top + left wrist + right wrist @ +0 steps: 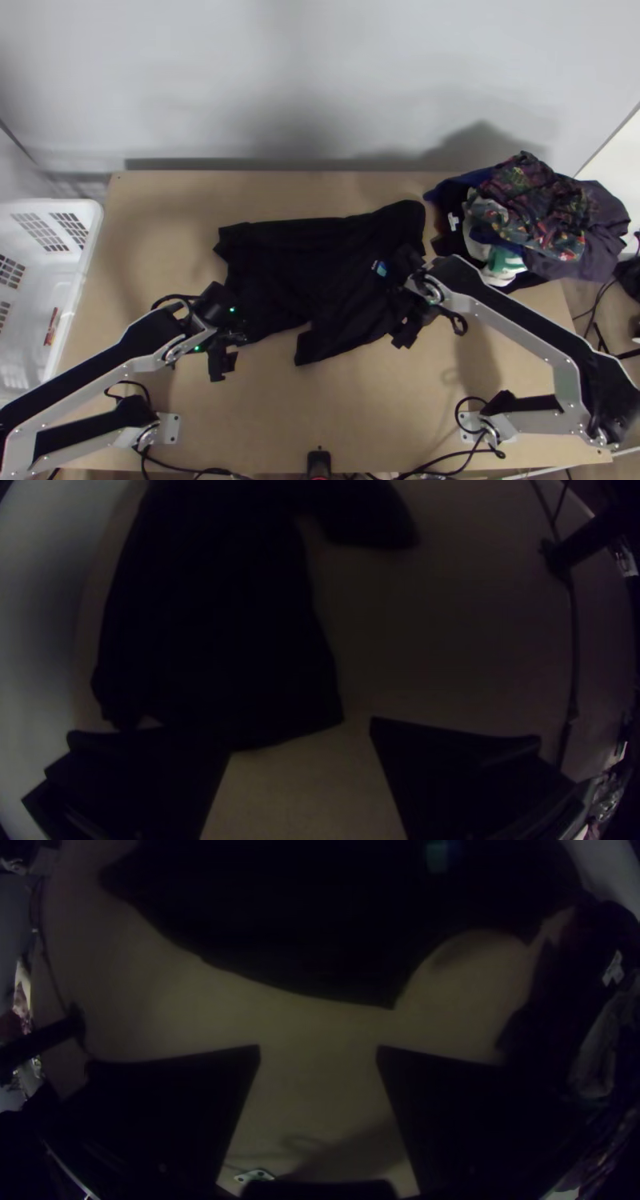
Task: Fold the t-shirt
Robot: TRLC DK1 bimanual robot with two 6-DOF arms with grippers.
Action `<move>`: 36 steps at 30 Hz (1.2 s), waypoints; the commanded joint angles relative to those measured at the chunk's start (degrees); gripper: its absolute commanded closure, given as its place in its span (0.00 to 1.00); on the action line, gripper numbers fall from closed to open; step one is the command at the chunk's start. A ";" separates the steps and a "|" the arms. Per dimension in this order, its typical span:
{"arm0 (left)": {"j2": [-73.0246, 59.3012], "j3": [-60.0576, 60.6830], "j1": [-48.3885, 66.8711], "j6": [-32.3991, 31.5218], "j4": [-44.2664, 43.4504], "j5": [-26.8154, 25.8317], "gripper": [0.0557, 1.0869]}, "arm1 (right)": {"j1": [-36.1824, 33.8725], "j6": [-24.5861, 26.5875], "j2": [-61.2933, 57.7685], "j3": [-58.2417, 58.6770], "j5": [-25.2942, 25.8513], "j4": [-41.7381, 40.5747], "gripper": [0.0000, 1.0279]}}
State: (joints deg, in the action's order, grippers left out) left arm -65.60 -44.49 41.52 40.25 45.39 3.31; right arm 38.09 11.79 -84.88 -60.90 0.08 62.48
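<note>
My left gripper (301,736) and right gripper (319,1048) are hanging, fingers apart; the T-shirt (280,268), likely light and limp, is lying spread beside the clothes pile (524,212), corners farthest from it seeming best for pinching.

No text can be read. The print (379,268) on the t-shirt (280,256) and the label (51,326) on the basket (48,276) cannot be deciphered.

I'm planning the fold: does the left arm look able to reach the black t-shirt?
Probably yes: the left gripper is near an edge of the black t-shirt, jaws apart, nothing visibly blocking.
</note>
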 commanded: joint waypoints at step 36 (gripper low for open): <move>-2.34 2.21 -0.47 -5.36 -8.03 -4.98 0.11 | -2.40 -0.54 -8.11 1.58 3.53 -14.84 0.32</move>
State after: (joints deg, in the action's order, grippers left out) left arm -67.48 -41.87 41.04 34.85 36.73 -1.32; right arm 35.90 11.18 -92.29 -59.02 3.49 48.82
